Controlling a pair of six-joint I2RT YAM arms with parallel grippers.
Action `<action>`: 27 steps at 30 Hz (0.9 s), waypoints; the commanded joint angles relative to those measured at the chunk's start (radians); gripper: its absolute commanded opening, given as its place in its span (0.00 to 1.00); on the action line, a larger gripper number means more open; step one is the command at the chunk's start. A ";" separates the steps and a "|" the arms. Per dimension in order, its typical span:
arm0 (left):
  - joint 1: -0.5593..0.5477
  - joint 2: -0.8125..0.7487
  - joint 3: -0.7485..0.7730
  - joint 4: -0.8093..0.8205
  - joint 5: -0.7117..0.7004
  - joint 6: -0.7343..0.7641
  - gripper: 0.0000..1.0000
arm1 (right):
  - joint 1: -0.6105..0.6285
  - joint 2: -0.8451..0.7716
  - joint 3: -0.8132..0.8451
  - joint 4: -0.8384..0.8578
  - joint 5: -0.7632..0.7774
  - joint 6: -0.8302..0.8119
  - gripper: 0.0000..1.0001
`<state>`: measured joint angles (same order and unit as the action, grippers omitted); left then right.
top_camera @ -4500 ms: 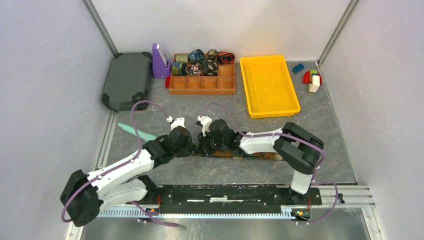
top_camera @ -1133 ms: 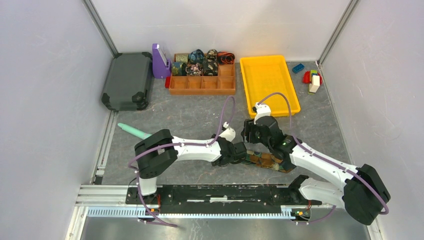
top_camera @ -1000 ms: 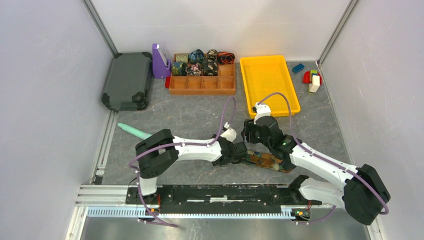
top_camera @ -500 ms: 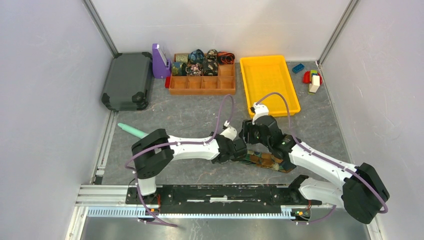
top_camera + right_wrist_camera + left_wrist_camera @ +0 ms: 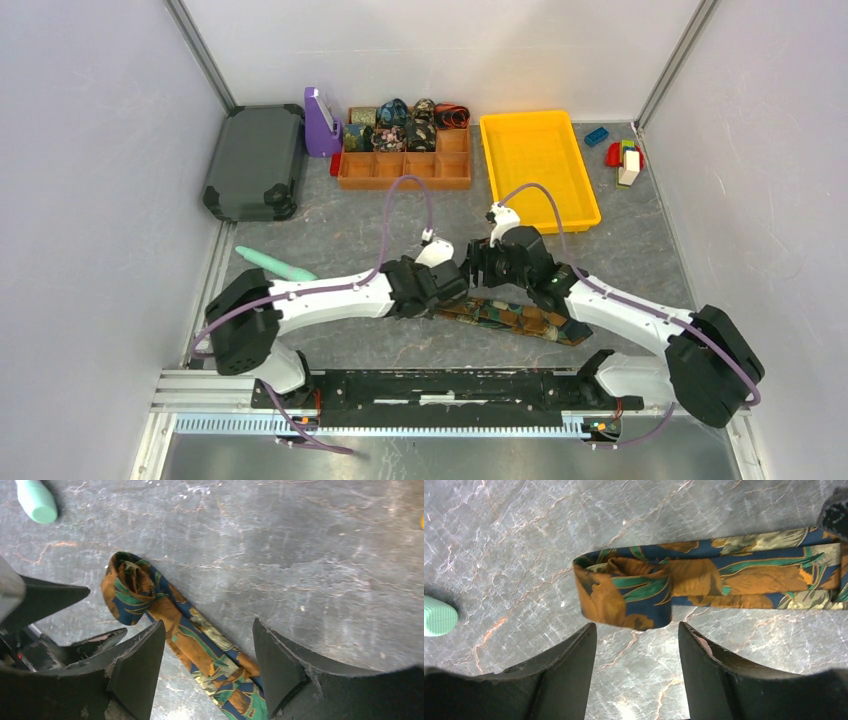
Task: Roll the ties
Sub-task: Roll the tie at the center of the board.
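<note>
A long tie (image 5: 520, 320) in orange, navy and green print lies flat on the grey table, and its left end (image 5: 624, 595) is folded over into a loose loop. My left gripper (image 5: 636, 627) hangs open just short of that folded end, with only bare table between its fingers. My right gripper (image 5: 207, 625) is open above the strip (image 5: 210, 655), which runs between its fingers without being pinched. In the top view both grippers, left (image 5: 450, 285) and right (image 5: 478, 270), meet at the tie's left end. Several rolled ties (image 5: 405, 125) sit in the organizer.
A brown compartment organizer (image 5: 405, 172) stands at the back, with a yellow tray (image 5: 540, 175) to its right and a purple holder (image 5: 320, 125) to its left. A dark grey case (image 5: 255, 160) is at the back left. Toy blocks (image 5: 625, 155) lie at the back right. A teal stick (image 5: 275, 265) lies beside the left arm.
My left gripper has opened, let go of the tie's folded end and drawn back to the left. My right gripper has shifted slightly left and widened. The fold lies looser.
</note>
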<state>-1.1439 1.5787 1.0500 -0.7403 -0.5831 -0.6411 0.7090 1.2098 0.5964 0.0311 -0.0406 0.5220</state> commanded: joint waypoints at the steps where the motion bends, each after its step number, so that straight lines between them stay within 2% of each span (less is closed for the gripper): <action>1: 0.052 -0.161 -0.080 0.070 0.082 0.060 0.67 | 0.045 0.034 0.046 0.091 -0.062 0.053 0.72; 7: 0.207 -0.420 -0.250 0.176 0.254 0.111 0.72 | 0.109 0.117 0.063 0.148 -0.061 0.148 0.78; 11: 0.366 -0.519 -0.335 0.241 0.409 0.124 0.77 | 0.157 0.177 0.096 0.181 -0.057 0.185 0.76; 19: 0.484 -0.492 -0.389 0.359 0.556 0.102 0.79 | 0.198 0.305 0.135 0.249 -0.074 0.236 0.67; 27: 0.524 -0.433 -0.428 0.476 0.654 0.124 0.79 | 0.207 0.383 0.151 0.278 -0.085 0.243 0.59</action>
<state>-0.6338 1.1198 0.6418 -0.3737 -0.0071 -0.5690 0.9100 1.5742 0.7059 0.2546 -0.1169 0.7525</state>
